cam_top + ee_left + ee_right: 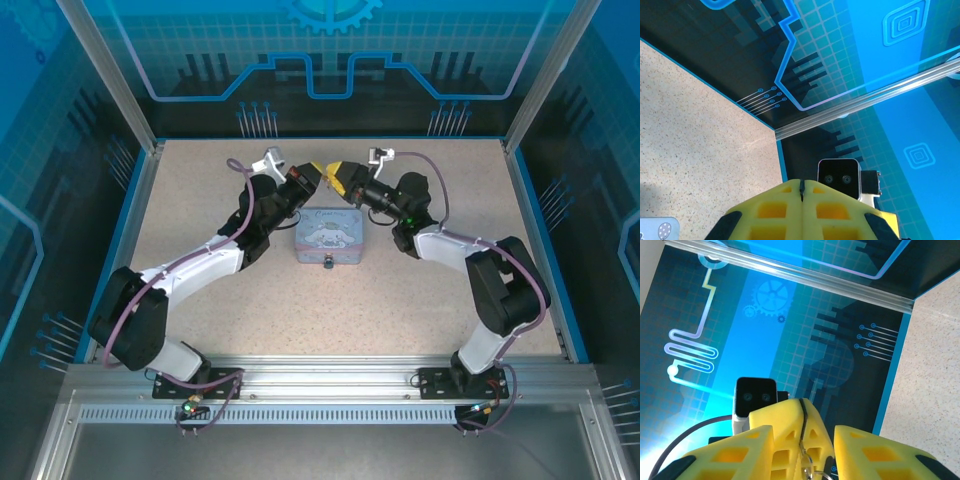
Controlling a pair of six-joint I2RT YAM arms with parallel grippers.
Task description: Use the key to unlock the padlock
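Observation:
Both grippers meet in the air above the far side of the pale-blue tin. My left gripper is shut on the key, a thin dark sliver in the seam of its yellow pads. From the right wrist, that sliver runs down to a small metal ring. My right gripper stands open, its jaws either side of the left fingertips, with a gap on the right. The padlock is a small dark speck at the tin's near side.
The tin sits mid-table on the speckled top. Blue enclosure walls and an aluminium post stand close behind the grippers. The right wrist camera faces the left one at short range.

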